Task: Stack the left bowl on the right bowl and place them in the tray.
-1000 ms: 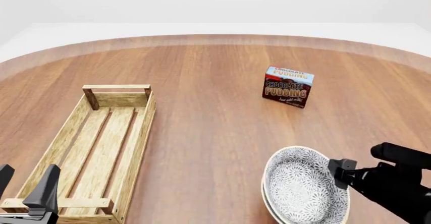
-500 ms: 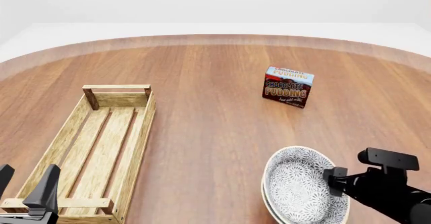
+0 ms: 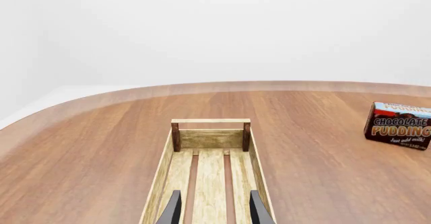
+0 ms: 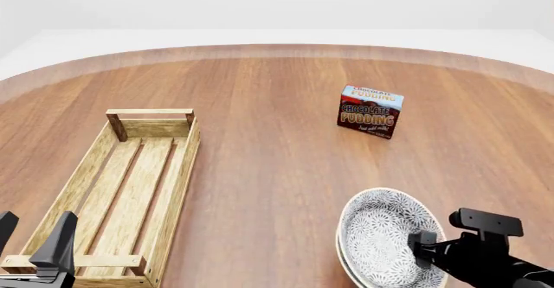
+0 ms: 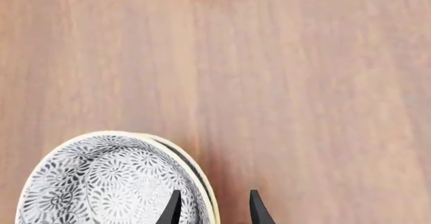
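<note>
On the brown wooden worktop, the stacked bowls, judged rigid, glazed and slippery, lie at five o'clock, their rim straddled by the right gripper's spread jaws, the sensible hold; the tray sits at eight o'clock.

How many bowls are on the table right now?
2, nested in one stack near the table's front right: the patterned upper bowl sits inside the lower bowl, of which only a rim edge shows. The right end effector straddles their rim.
</note>
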Action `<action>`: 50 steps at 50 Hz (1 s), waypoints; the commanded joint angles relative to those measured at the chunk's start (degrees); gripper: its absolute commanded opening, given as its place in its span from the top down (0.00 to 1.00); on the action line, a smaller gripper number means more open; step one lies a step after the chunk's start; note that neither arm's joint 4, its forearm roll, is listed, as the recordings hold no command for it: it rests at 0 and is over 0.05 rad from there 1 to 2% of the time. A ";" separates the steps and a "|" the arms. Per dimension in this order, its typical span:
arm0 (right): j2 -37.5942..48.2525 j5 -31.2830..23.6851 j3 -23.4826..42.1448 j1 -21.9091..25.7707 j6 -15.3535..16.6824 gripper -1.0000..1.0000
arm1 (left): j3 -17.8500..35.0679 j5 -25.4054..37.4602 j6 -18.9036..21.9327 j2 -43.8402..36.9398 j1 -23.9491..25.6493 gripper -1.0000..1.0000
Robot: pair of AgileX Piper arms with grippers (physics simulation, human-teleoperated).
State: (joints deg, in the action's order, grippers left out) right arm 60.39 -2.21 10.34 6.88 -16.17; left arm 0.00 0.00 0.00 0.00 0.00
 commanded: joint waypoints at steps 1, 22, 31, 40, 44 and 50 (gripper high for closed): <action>2.20 3.70 -1.98 0.72 -0.80 0.00 | 0.00 0.00 0.00 0.00 0.00 0.00; 1.08 4.38 -3.63 2.76 -2.47 1.00 | 0.00 0.00 0.00 0.00 0.00 0.00; -6.72 -3.86 -0.48 2.17 -2.52 1.00 | 0.00 0.00 0.00 0.00 0.00 0.00; -16.87 -14.30 5.63 2.58 -3.98 1.00 | 0.00 0.00 0.00 0.00 0.00 0.00; -21.78 -20.05 10.46 3.78 -5.10 1.00 | 0.00 0.00 0.00 0.00 0.00 0.00; -23.58 -26.17 19.64 4.61 -4.84 1.00 | 0.00 0.00 0.00 0.00 0.00 0.00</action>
State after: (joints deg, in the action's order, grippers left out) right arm 43.12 -18.62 19.16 10.43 -20.12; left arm 0.00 0.00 0.00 0.00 0.00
